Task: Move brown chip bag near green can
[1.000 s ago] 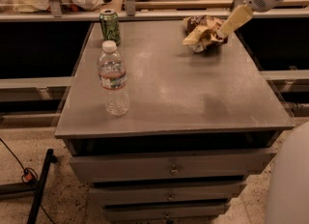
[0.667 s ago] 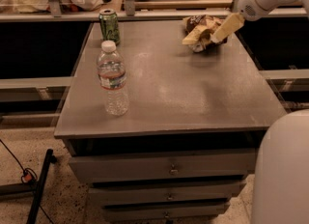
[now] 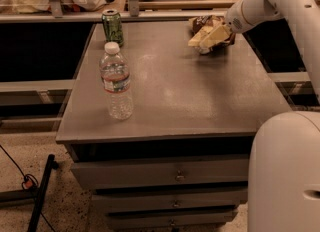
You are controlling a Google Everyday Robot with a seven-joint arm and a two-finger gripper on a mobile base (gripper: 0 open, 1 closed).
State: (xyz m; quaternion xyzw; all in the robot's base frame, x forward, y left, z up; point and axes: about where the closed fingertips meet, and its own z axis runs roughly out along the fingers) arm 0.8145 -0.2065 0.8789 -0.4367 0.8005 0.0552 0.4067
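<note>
Foil slips and crumples: a shallow hold could let the brown chip bag (image 3: 200, 22) slide free, short of the green can (image 3: 112, 26) at the far-left corner. Bag lies far right on the tabletop (image 3: 175, 91), touching the gripper (image 3: 196, 42) — whether spread or clamped cannot be told.

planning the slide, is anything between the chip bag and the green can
Nothing visible. The gripper is at the brown chip bag; the water bottle stands in front of the green can, off that line.
</note>
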